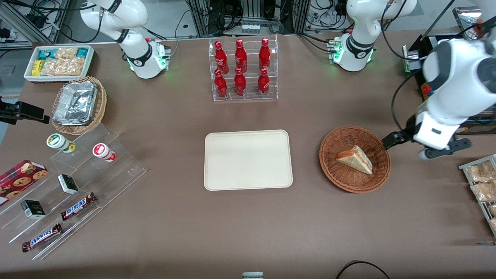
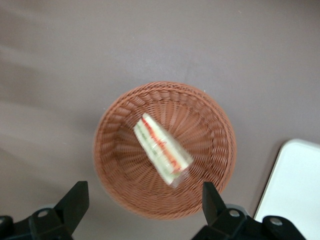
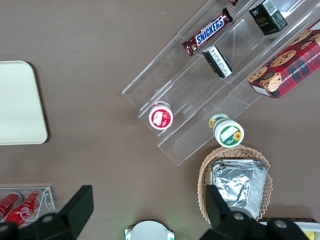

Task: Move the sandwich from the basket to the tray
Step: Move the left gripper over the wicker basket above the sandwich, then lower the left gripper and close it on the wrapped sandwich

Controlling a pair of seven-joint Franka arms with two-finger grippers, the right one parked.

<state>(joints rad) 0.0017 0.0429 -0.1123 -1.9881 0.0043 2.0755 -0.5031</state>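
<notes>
the brown counter [image 1: 174, 232] carries one cream tray [image 1: 248, 159], bare, and near it toward the working arm's end one reddish wicker basket [image 1: 354, 159] with one wrapped sandwich [image 1: 355, 159] lying in its middle. the pincer [image 2: 142, 200] hangs spread wide and empty, high above the basket. the likeliest trouble, i judge: the clear wrap is slick and the wedge tapers, so a pinch near the thin point could squirt it out; a low descent could also catch the basket's weave and drag it. elsewhere: six red bottles [image 1: 241, 69] in a clear rack, two snickers bars [image 1: 77, 206].
</notes>
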